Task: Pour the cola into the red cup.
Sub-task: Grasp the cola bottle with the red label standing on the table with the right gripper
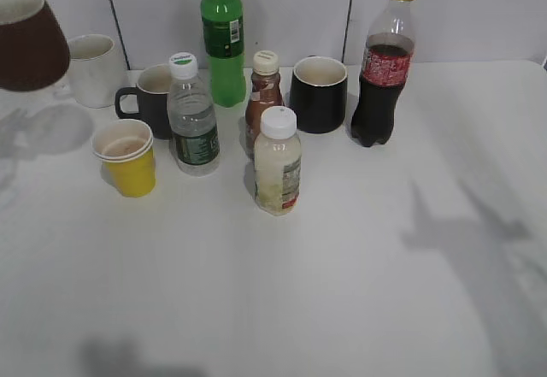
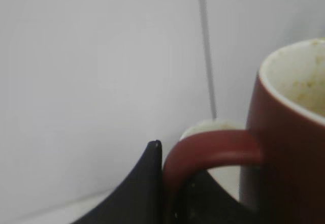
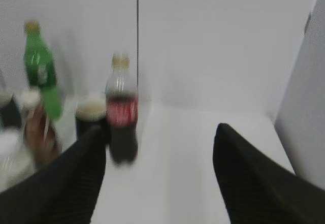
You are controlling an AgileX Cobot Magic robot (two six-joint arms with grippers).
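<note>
The cola [image 1: 382,73], a tall clear bottle of dark liquid with a red label and pale tan cap, stands at the back right of the table; it also shows in the right wrist view [image 3: 122,117]. The red cup [image 1: 27,39] hangs in the air at the far left, off the table. In the left wrist view my left gripper [image 2: 165,183] is shut on the red cup's handle [image 2: 203,153]; the cup's pale inside shows. My right gripper [image 3: 157,148] is open and empty, with the cola ahead and left of its jaws. Neither gripper shows in the exterior view.
A green bottle [image 1: 223,35], a water bottle [image 1: 193,116], a small brown-liquid bottle [image 1: 264,95], a pale white-capped bottle [image 1: 278,161], two black mugs [image 1: 318,93] [image 1: 147,99], a white mug [image 1: 94,69] and a yellow paper cup [image 1: 128,156] stand on the white table [image 1: 342,291].
</note>
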